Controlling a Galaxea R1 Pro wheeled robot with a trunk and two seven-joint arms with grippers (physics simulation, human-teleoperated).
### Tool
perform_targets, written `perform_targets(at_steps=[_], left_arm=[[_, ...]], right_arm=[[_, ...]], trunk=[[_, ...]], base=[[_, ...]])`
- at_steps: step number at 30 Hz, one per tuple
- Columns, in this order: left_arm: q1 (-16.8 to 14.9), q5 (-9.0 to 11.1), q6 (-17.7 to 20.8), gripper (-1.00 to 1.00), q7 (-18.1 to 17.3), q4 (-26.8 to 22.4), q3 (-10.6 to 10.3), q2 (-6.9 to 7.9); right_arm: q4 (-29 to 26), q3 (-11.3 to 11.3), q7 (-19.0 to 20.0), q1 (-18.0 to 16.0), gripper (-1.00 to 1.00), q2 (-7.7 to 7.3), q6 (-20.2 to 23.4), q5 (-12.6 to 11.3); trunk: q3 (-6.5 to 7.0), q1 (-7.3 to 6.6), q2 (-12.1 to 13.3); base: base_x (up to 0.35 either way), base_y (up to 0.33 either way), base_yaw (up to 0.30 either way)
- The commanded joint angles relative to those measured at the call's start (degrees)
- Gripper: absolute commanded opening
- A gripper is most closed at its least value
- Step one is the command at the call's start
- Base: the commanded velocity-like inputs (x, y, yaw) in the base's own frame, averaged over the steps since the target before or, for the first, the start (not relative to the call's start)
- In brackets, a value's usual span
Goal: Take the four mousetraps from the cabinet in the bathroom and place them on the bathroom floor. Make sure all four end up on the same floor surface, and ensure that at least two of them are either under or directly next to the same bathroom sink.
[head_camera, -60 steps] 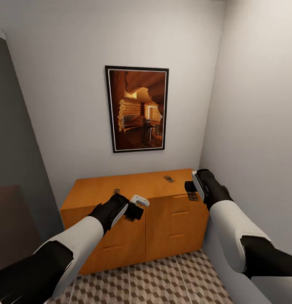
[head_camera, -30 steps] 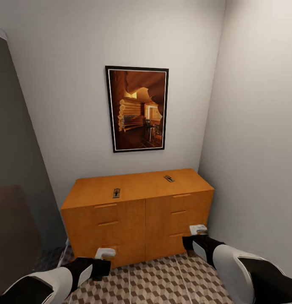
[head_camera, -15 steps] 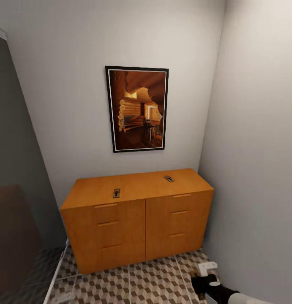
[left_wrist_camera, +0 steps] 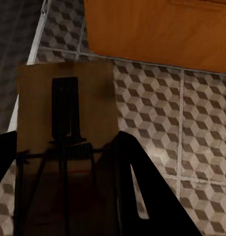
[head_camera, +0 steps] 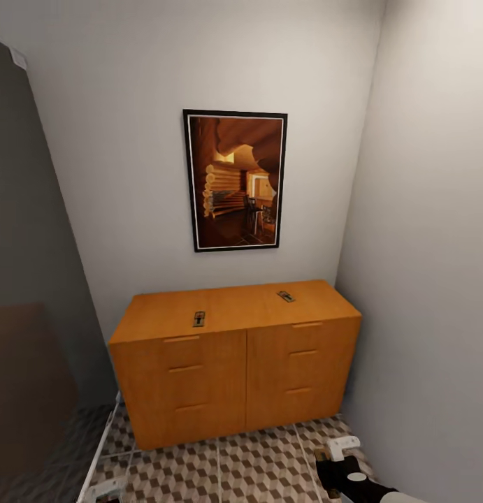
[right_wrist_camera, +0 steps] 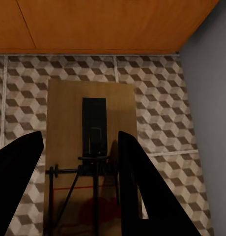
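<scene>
Two mousetraps are in hand, two are left behind. In the left wrist view a mousetrap (left_wrist_camera: 66, 123) sits flat between the dark jaws of the left gripper (left_wrist_camera: 69, 162), which are closed on its near end; the right wrist view shows the same hold, with the right gripper (right_wrist_camera: 78, 167) clamped on a second mousetrap (right_wrist_camera: 91, 152). Both boards hang low over the cube-patterned bathroom floor (right_wrist_camera: 162, 113), likely carried that way so they can be set down with little drop.

In the head view the other two mousetraps lie on top of the cabinet (head_camera: 220, 381) at the middle of the frame, one (head_camera: 199, 318) left of centre and one (head_camera: 286, 296) toward the upper right of that top. The right gripper (head_camera: 339, 454) peeks in at the lower right corner (close to the wall).

Against half a second ago, the whole head view has slid a little rightward, picture (head_camera: 235, 179) and cabinet together, so the camera moved, not the furniture. No sink is in sight yet.
</scene>
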Motion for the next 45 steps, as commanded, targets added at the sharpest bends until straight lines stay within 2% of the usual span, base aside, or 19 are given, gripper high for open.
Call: perform_targets(at_steps=[1,6,15,45], left_arm=[[-0.13,0.42,-0.89,-1.00,-0.46,0.31,-0.34,-0.04],[-0.13,0.37,-2.77,-1.00,-0.47,0.44,-0.31,0.02],[-0.13,0.23,-3.18,-1.00,-0.47,0.65,-0.31,-0.96],[0.05,-0.12,-3.12,-1.00,-0.56,1.23,-0.54,-0.78]], right_arm=[[0.28,-0.46,-0.14,-0.11,-1.00,-0.03,-0.45,0.54],[0.28,-0.46,-0.15,-0.12,-1.00,-0.03,-0.45,0.47],[0.28,-0.48,-0.16,-0.11,-1.00,-0.03,-0.45,0.37],[0.28,-0.49,-0.24,-0.09,-1.00,-0.03,-0.47,0.29]], trunk=[[-0.12,0.03,-0.11],[-0.12,0.03,-0.11],[-0.12,0.03,-0.11],[-0.12,0.03,-0.11]], base=[[0.000,0.000,0.270],[0.000,0.000,0.288],[0.000,0.000,0.297],[0.000,0.000,0.298]])
